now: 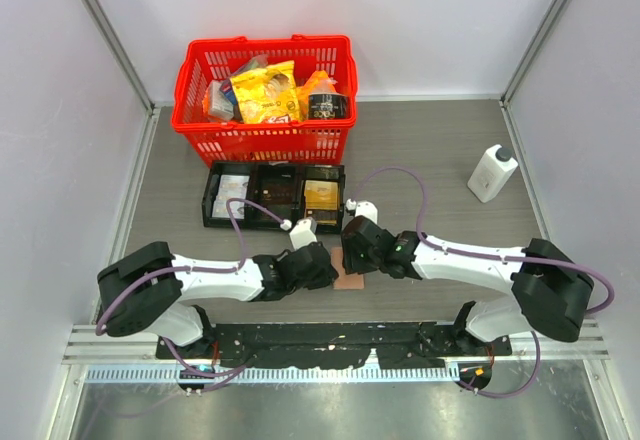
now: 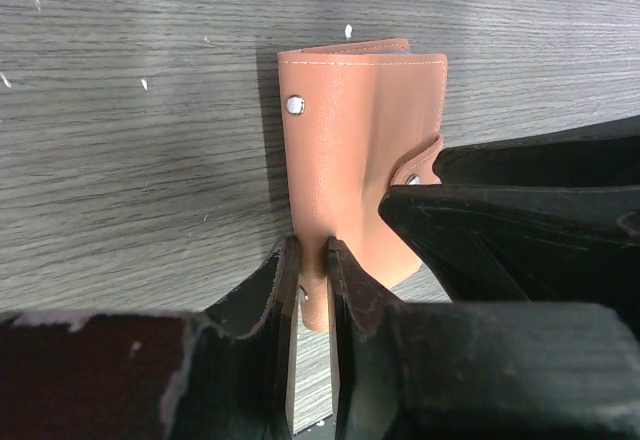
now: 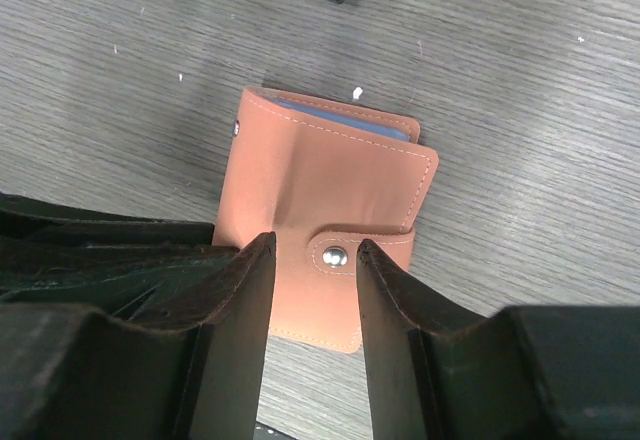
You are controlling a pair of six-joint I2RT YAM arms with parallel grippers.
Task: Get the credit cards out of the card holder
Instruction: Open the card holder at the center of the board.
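right wrist view, and the card holder (image 3: 320, 195) lies folded shut, flat on the table (image 3: 520, 80), with its snap tab (image 3: 335, 255) buttoned down toward 6 o'clock. the right gripper (image 3: 313, 248) hangs over it with fingers spread, one on each side of that tab, nothing pinched. on the left wrist view, the left gripper (image 2: 313, 250) has its fingers nipped tight on the holder's near edge, a thin lip of leather between them. the credit cards are out of sight. only a pale blue sliver peeks out at the 12 o'clock edge.

my read: the step in hand is popping that snap. the left gripper should pin the body firmly while the right closes on the tab alone, not the flap beneath, and peels it up and away. pull too flat and the whole holder probably slides.

the leather is tan-pink and matte, soft enough to crease, with pale stitching, rounded corners and small shiny metal studs (image 2: 294, 105). the tabletop is grey wood-grain.

from the top camera, a black tray (image 1: 207, 200) sits at 10 to 11 o'clock of the holder, a red mesh basket (image 1: 265, 142) beyond it, and a white bottle (image 1: 491, 173) off at 2 o'clock.
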